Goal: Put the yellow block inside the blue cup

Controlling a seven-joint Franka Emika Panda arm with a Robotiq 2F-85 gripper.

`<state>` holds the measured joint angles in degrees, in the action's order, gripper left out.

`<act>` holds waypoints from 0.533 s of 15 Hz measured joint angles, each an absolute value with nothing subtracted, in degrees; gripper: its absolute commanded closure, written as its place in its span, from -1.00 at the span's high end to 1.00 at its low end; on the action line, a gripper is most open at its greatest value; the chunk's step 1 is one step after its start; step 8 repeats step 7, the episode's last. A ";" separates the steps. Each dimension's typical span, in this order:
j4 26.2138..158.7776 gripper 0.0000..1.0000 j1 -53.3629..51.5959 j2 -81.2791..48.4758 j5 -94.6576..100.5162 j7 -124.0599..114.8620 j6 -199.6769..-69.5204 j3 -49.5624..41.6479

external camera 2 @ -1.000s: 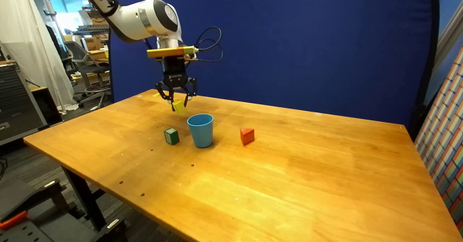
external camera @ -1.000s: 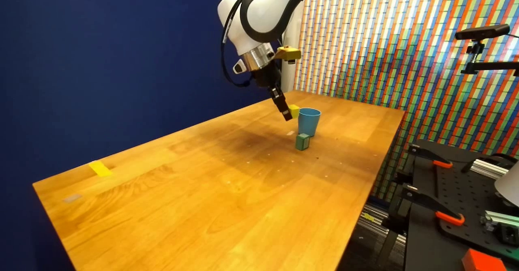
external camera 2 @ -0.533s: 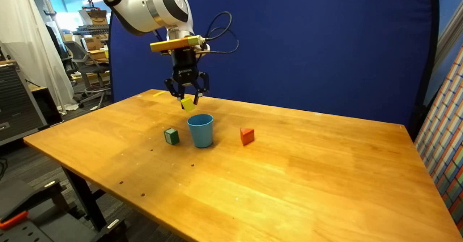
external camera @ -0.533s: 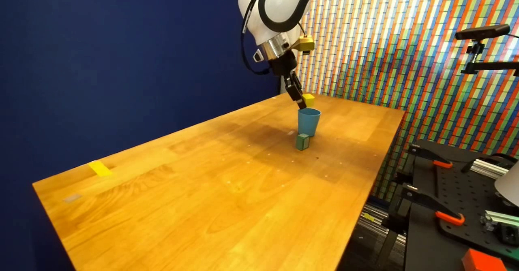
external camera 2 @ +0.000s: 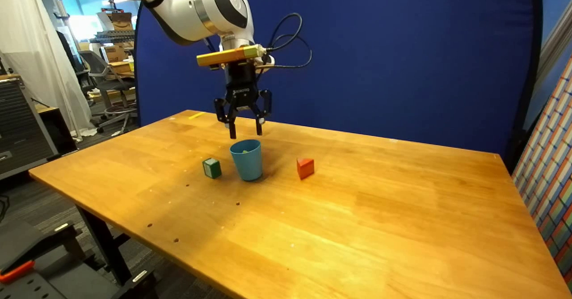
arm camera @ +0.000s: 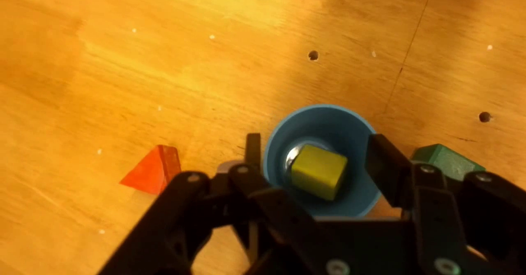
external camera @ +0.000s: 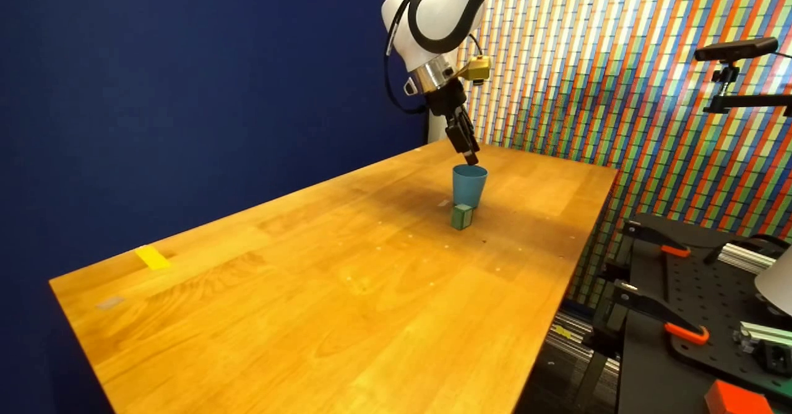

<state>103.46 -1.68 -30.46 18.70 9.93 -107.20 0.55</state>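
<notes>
A dark blue backdrop (external camera 2: 402,66) and a multicoloured wall (external camera: 557,61) rise beyond two adjoining edges of the wooden table (external camera 2: 380,227). Over it the gripper (external camera 2: 246,134), jaws apart, hangs just above the blue cup (external camera 2: 248,165), which stands upright, well in from every edge. The yellow block (arm camera: 318,170) lies inside the cup. Yellow tape (external camera 2: 196,115) lies near one backdrop-side corner.

The blue cup (external camera 2: 248,167) hides all but a sliver of the yellow block (external camera 2: 245,151) in an exterior view. In the wrist view, the blurred, cropped gripper (arm camera: 314,149) covers parts of the cup's rim and a green block (arm camera: 452,163). The top edge cuts off the robot arm (external camera 2: 192,17) in both exterior views; in an exterior view, a red object (external camera: 736,398) runs out of frame below.
</notes>
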 measured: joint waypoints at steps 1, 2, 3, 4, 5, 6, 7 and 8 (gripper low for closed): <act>103.46 1.00 -1.67 -30.44 18.68 10.39 -107.29 0.61; 103.57 0.82 -1.67 -30.34 18.68 11.37 -107.47 0.79; 103.99 0.96 -1.65 -30.04 18.66 12.66 -108.03 1.06; 104.54 1.00 -1.65 -29.63 18.64 13.47 -108.59 1.30; 105.01 1.00 -1.65 -29.27 18.64 13.86 -108.87 1.47; 105.37 1.00 -1.65 -28.97 18.64 14.07 -109.12 1.54; 105.62 1.00 -1.65 -28.76 18.64 14.24 -109.27 1.54; 105.62 1.00 -1.65 -28.76 18.64 14.24 -109.27 1.54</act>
